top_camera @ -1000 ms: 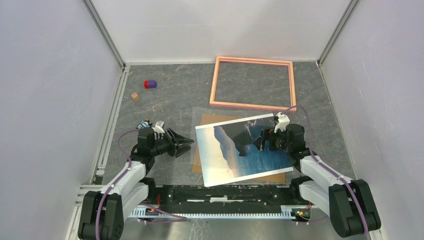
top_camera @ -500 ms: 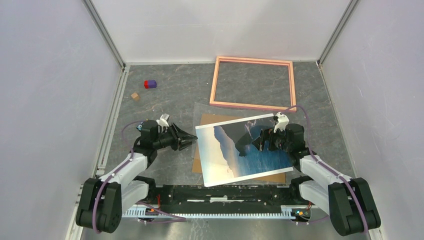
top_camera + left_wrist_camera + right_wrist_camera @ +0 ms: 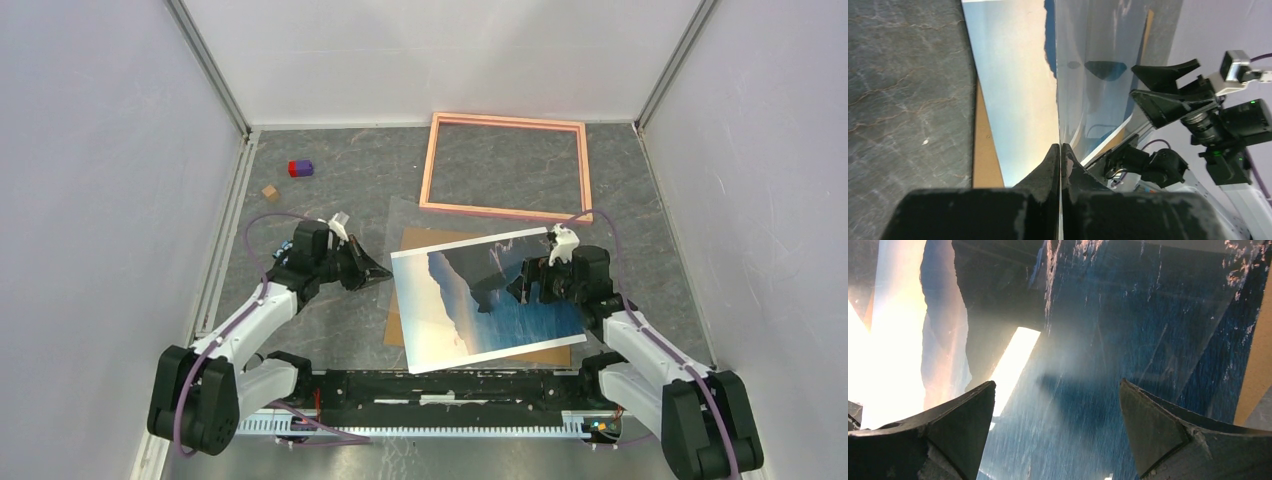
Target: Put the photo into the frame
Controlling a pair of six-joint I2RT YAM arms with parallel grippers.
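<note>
Left hand: fingers pressed together with no gap showing. Its tips sit right at the photo's left edge; whether they nip that edge cannot be told.
Right hand: spread wide, gripping nothing, hanging over the sea part of the print.
Photo: picture side up, lying askew between the two hands. It is directly under the right hand and just ahead of the left fingertips.
Backing board: brown, under the photo, a strip of it showing beside the left hand's tips.
Frame: flat on the counter, beyond the right hand and close to it, with the counter showing through it.
Small blocks: red-and-purple block and tan block, well beyond the left hand and off to its left.
</note>
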